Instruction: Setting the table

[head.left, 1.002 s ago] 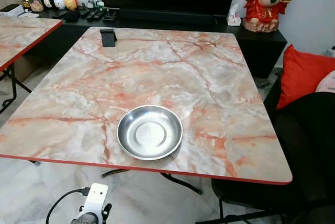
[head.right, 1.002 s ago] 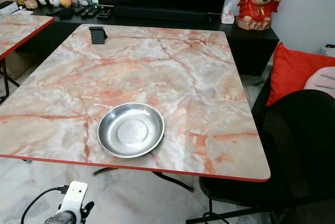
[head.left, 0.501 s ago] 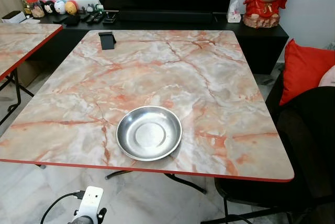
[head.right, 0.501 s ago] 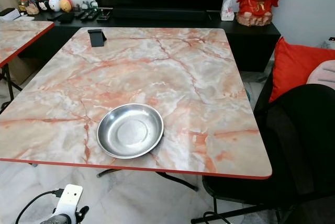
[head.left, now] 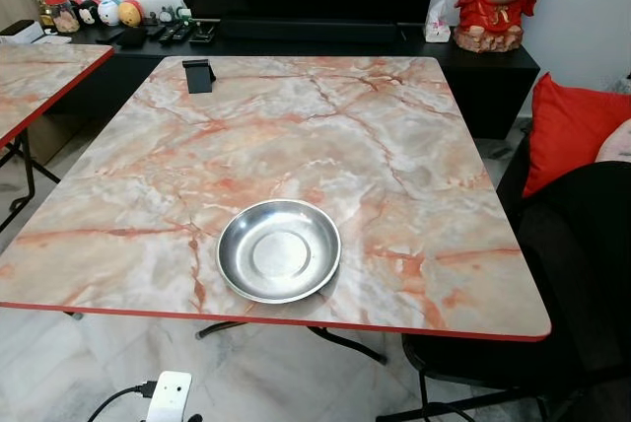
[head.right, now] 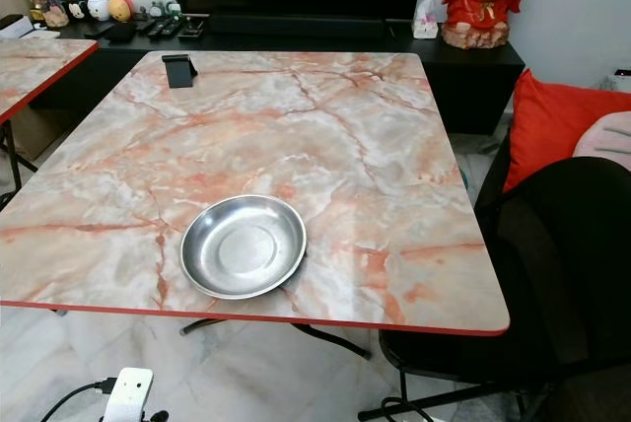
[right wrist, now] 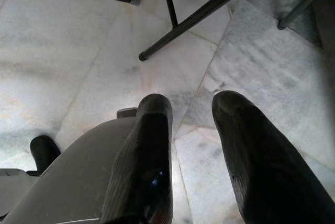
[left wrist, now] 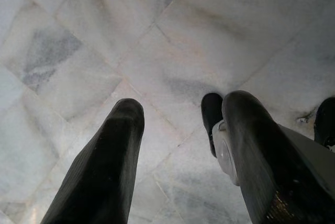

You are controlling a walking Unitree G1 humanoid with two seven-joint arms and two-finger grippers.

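Steel bowl [head.left: 279, 250] sits lower centre of the head frame, on the marble-pattern table [head.left: 325, 136] close to its red front edge, upright and empty. Nothing else is laid on the table except a small black stand [head.left: 199, 75] at the upper left corner of the tabletop. Black chair [head.left: 572, 284] is at the lower right, red cushion [head.left: 567, 136] behind it.

Both your arms hang low, off the table. Left gripper [left wrist: 180, 130] points at the pale floor tiles, fingers spread with a clear gap and nothing between them. Right gripper [right wrist: 191, 124] is the same: fingers apart, empty, over the tiles near the table legs [right wrist: 199, 12].

Handling guess: the bowl looks like thin polished metal, so light, rigid and not breakable, but slick. It will likely skate on the glossy tabletop if you nudge it sideways. Take it at the rim, one finger inside and one outside the lip, on the near side by the table edge. Don't try to pinch the sloped wall; pads would slide off.
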